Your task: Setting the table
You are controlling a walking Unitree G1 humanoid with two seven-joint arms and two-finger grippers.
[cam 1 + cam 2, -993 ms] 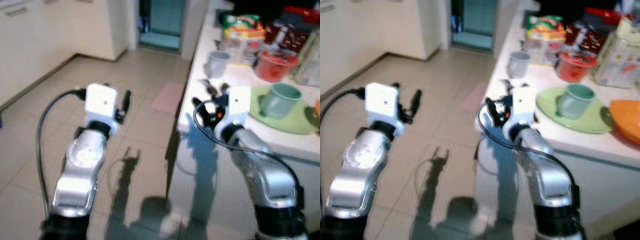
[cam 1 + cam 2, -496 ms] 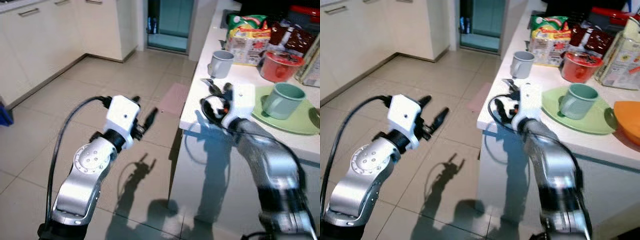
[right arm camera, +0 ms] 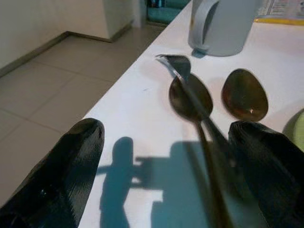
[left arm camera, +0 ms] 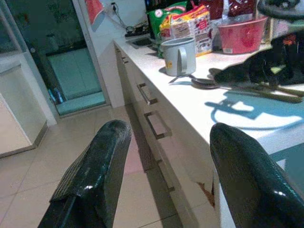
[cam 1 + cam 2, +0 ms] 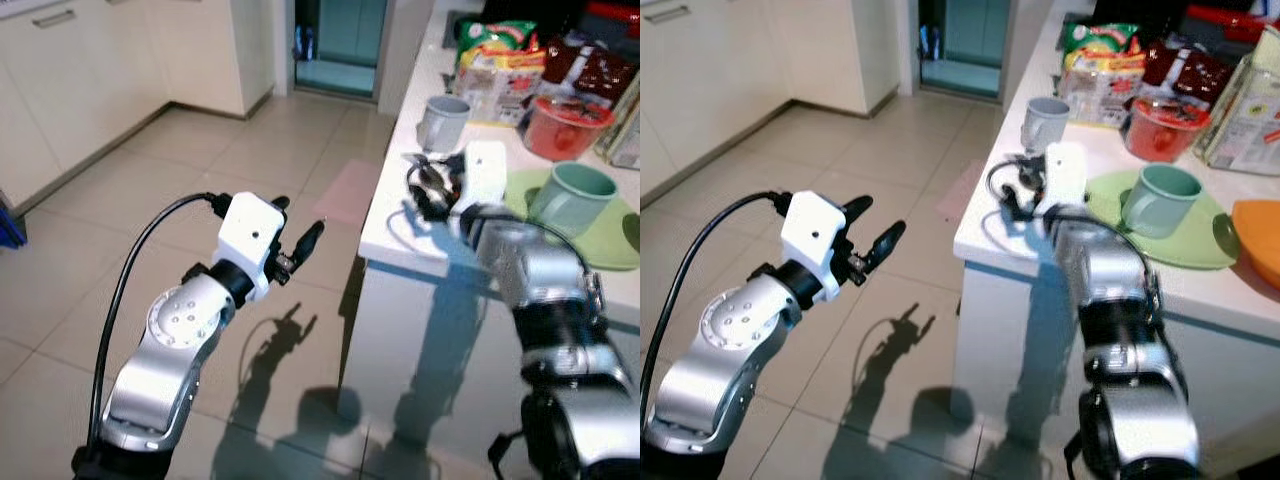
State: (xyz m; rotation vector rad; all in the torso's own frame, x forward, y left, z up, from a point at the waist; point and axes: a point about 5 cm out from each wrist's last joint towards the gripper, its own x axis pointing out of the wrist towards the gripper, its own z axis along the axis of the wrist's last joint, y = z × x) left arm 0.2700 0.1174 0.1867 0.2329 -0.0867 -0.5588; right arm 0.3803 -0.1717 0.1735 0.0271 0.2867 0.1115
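A tiled kitchen floor [image 5: 150, 170] runs beside a white desk [image 5: 985, 235]. On the desk lie two spoons [image 3: 190, 97] and one fork [image 3: 176, 64] near the edge, just before one grey mug [image 5: 1044, 122]. One green mug [image 5: 1156, 199] stands on one green plate [image 5: 1200, 245], with one red bowl [image 5: 1160, 130] and snack packets [image 5: 1102, 62] behind. The right gripper [image 3: 175, 175] hovers low over the cutlery, fingers spread, touching nothing. The left gripper [image 5: 298, 228] hangs over the floor, well apart from the desk, fingers spread and empty
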